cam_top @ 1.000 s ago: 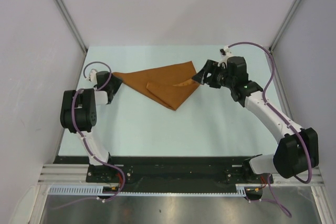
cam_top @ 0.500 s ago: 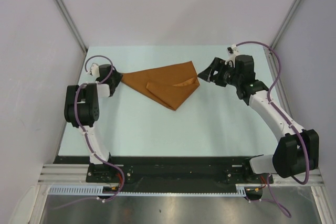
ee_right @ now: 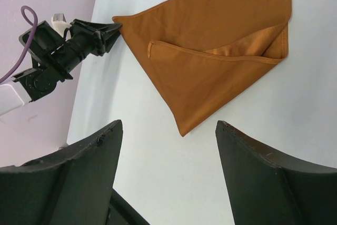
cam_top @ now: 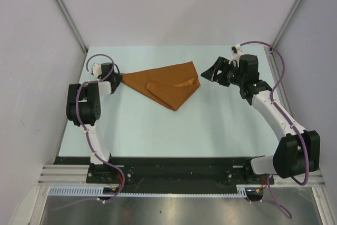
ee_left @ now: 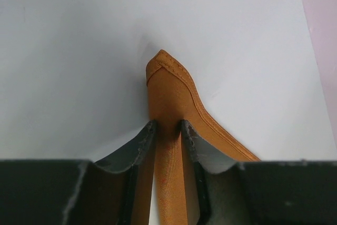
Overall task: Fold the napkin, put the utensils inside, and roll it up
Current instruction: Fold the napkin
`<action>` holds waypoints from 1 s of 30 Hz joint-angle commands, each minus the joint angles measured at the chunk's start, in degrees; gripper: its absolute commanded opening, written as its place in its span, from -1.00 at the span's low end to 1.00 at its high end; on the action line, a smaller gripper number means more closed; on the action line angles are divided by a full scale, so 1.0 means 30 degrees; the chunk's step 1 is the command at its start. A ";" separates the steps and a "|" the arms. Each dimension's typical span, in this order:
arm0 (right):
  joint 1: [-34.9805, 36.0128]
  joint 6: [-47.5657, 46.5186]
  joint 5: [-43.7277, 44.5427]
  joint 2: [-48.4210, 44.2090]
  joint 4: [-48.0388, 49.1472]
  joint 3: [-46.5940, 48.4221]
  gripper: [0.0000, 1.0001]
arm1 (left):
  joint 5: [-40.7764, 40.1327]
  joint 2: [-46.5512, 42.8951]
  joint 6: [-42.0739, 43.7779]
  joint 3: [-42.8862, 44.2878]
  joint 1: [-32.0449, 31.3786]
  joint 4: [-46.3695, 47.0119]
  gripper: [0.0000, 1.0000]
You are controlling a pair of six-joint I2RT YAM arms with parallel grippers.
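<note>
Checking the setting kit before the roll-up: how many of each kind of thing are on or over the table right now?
Orange napkin: 1
Forks in view: 0
Grippers: 2, the left gripper and the right gripper
Total: 3

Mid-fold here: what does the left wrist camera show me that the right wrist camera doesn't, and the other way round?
Only the left wrist view: up close, a stitched corner of the napkin pinched between the left jaws, with cloth filling the gap. Only the right wrist view: the whole napkin folded into a rough triangle with a flap on top, the left arm at one corner of it, and the right jaws wide open with nothing in them. Both: the orange napkin lying on the pale table.
</note>
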 commanded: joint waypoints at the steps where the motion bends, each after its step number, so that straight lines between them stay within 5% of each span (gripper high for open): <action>1: -0.0267 -0.0373 -0.0430 -0.0628 0.0378 -0.0151 0.53 | -0.0645 0.0113 -0.0329 0.0830 -0.0190 -0.0323 -0.44; 10: -0.0384 -0.0725 -0.0401 -0.0775 -0.0178 -0.0209 0.53 | 0.0407 0.0435 0.0722 0.1152 -0.0190 0.0727 -1.00; 30: -0.0355 -0.0609 -0.0078 -0.1273 -0.0648 -0.1176 0.53 | 0.8639 -0.1965 0.5937 -0.2274 -0.3528 1.0544 -1.00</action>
